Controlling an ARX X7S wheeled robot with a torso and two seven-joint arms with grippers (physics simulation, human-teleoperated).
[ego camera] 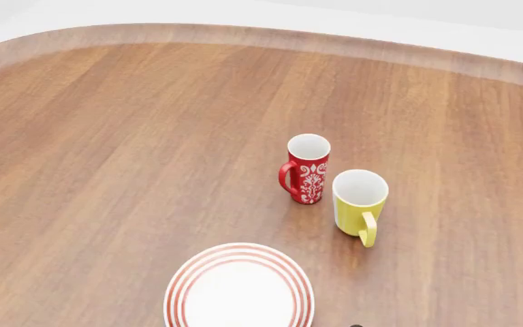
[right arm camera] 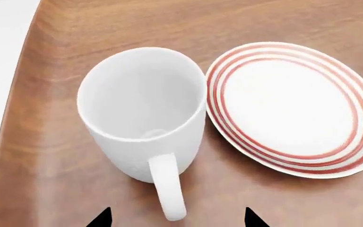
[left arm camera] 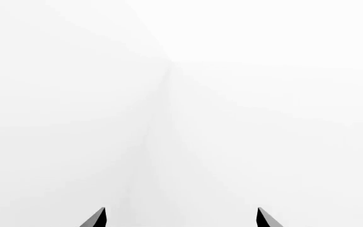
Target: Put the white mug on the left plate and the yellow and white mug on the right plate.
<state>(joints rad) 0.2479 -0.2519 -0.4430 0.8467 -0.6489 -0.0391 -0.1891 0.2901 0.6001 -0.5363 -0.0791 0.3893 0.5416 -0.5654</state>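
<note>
We are hovering the right tool (right arm camera: 176,220) over the white mug (right arm camera: 142,111), its two dark tips spread wide on either side of the mug's handle and gripping nothing. The mug is standing upright on the counter (right arm camera: 106,23), close to the counter's edge and just beside a red-ringed plate (right arm camera: 293,108); whether the two touch we cannot tell, nor which plate of the pair this is. The left tool (left arm camera: 180,218) is facing only blank white, tips apart and empty.

In the head view, the yellow and white mug (ego camera: 359,203) is standing upright just beside a red patterned mug (ego camera: 307,167), with another ringed plate (ego camera: 240,289) nearer to us. Neither mug is on a plate yet.

We are judging the risks from here. The white mug is wide, glossy and tapered, so a pinch on the body could slip; closing on the handle could let it swing and tip. A sideways nudge could push it off the nearby edge or knock the plate. Later, reaching for the yellow mug, we are likely to brush the red one, which is crowding one side.
</note>
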